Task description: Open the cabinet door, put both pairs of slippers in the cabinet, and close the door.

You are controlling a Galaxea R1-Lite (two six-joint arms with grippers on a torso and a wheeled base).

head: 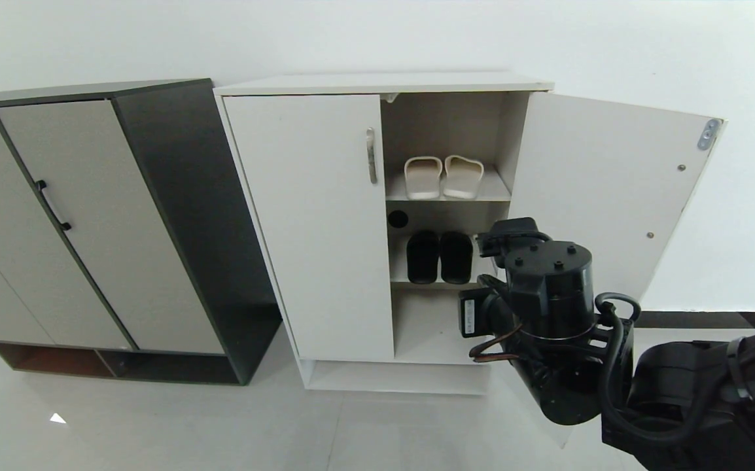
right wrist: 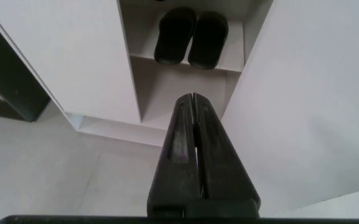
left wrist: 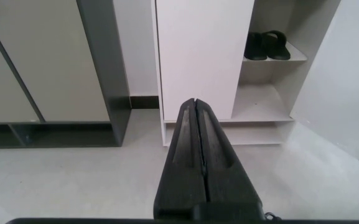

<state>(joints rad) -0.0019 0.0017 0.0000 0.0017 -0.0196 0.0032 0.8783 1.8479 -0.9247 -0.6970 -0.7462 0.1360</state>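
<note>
cabinet [head: 305, 229] white | upper slippers [head: 424, 178] cream | lower slippers [head: 423, 257] black (both plain)

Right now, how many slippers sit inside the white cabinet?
4. Two cream open-toe slippers side by side on the upper shelf; two black slippers side by side on the middle shelf. The shut white left door may hide more.

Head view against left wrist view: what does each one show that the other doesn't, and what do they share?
Head view alone: the white slippers on the upper shelf, the metal handle on the closed left door, and the right arm in front of the white cabinet. Left wrist view alone: the left pincer, shut. Both: the black slippers on the middle shelf, the open right door, and the grey cabinet beside it.
</note>
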